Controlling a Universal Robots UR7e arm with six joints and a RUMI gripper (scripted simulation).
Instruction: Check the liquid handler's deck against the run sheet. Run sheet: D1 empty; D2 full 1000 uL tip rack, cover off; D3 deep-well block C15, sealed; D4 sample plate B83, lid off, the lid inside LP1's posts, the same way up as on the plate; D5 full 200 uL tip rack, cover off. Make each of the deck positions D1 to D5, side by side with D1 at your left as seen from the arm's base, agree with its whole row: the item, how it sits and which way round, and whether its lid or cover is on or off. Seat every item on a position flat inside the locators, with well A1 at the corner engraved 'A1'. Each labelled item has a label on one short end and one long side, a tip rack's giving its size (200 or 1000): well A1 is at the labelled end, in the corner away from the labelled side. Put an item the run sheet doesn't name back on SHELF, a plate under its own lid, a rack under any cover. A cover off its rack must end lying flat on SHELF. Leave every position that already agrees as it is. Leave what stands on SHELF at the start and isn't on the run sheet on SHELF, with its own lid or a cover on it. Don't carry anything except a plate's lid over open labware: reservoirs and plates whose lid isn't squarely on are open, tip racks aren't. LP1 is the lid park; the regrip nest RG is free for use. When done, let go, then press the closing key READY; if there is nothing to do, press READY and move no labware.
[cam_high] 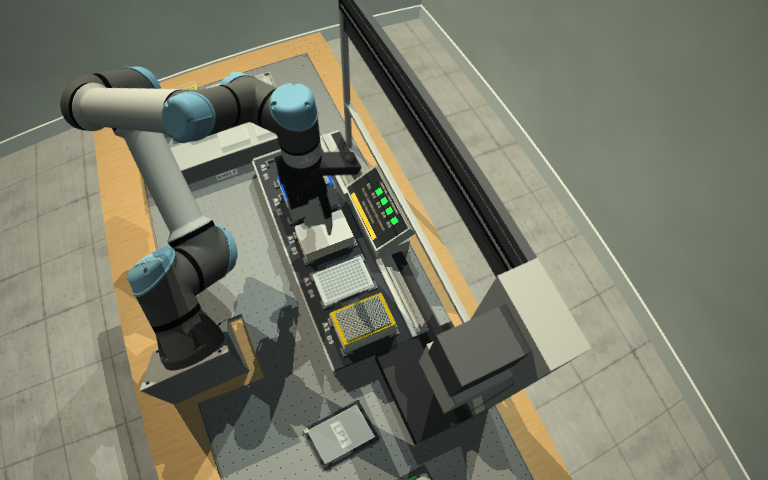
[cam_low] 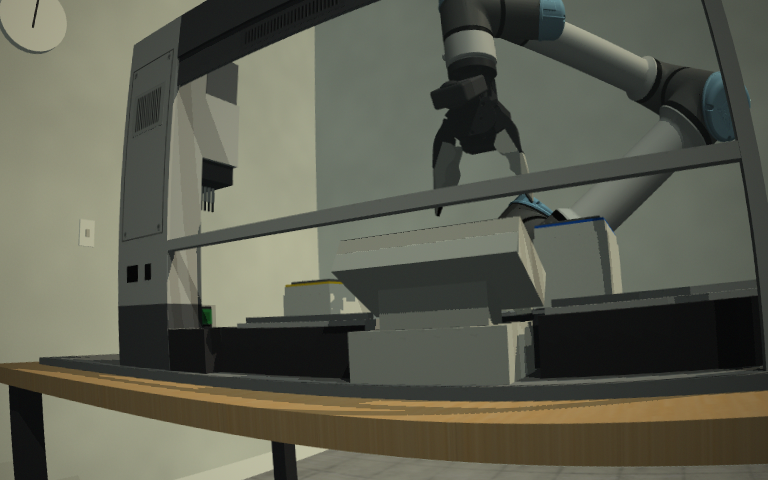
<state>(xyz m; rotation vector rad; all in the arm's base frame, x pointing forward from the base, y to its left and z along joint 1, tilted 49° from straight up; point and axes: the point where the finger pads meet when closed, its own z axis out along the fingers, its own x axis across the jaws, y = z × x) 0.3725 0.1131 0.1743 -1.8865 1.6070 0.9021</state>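
Observation:
My gripper (cam_high: pixel 310 217) hangs open and empty above the deck, over the border between D2 and D3; in the side view it (cam_low: pixel 478 175) is well above the labware. A blue-rimmed tip rack (cam_high: pixel 283 189) stands on D2, mostly hidden under my wrist; it also shows in the side view (cam_low: pixel 574 257). A grey sealed deep-well block (cam_high: pixel 327 238) sits on D3. An uncovered white sample plate (cam_high: pixel 342 279) sits on D4. A yellow-rimmed tip rack (cam_high: pixel 362 318) with no cover sits on D5. A lid (cam_high: pixel 341 434) lies on LP1.
The key panel (cam_high: pixel 380 210) with green lights stands just beyond the deck. The liquid handler's frame bar (cam_low: pixel 453 195) and its head (cam_high: pixel 481 353) flank the deck. SHELF (cam_high: pixel 220 150) lies behind my arm, largely hidden.

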